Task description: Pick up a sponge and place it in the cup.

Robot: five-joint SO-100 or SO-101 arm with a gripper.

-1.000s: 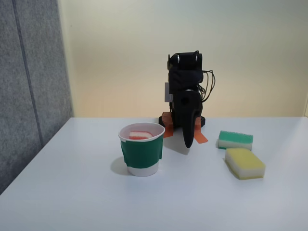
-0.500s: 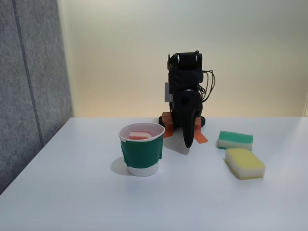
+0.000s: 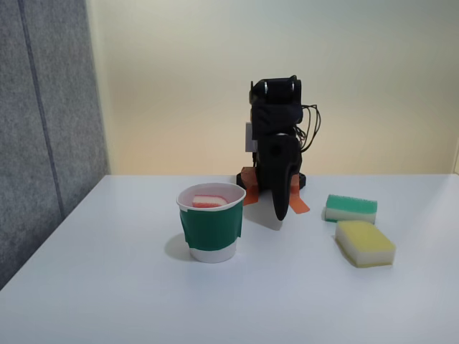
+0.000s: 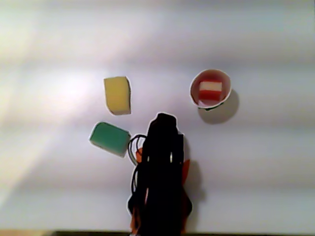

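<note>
Where the fixed view looks across the white table (image 3: 107,287), the cup (image 3: 211,223) is seen standing upright toward the front, left of centre, its dark green band wrapped around the middle. Inside it, just below the rim, the sponge (image 3: 209,201) is lodged, red and cream layers both showing. Behind and to the right of the cup, the black arm (image 3: 276,143) is folded down on itself, with the gripper (image 3: 281,209) pointed at the tabletop, well apart from the cup; nothing is held, and whether the jaws are parted or closed cannot be told from this angle. Orange tape (image 3: 297,202) is seen at the arm's base. To the right, a green-topped sponge (image 3: 351,208) lies just behind a yellow-topped sponge (image 3: 365,243).

From above, in the other view, the cup (image 4: 195,98) is seen at the upper right with the sponge (image 4: 210,91) lying inside it. The arm (image 4: 161,187) appears as a dark mass at bottom centre. The yellow-topped sponge (image 4: 117,95) and green-topped sponge (image 4: 110,138) lie to its left.
</note>
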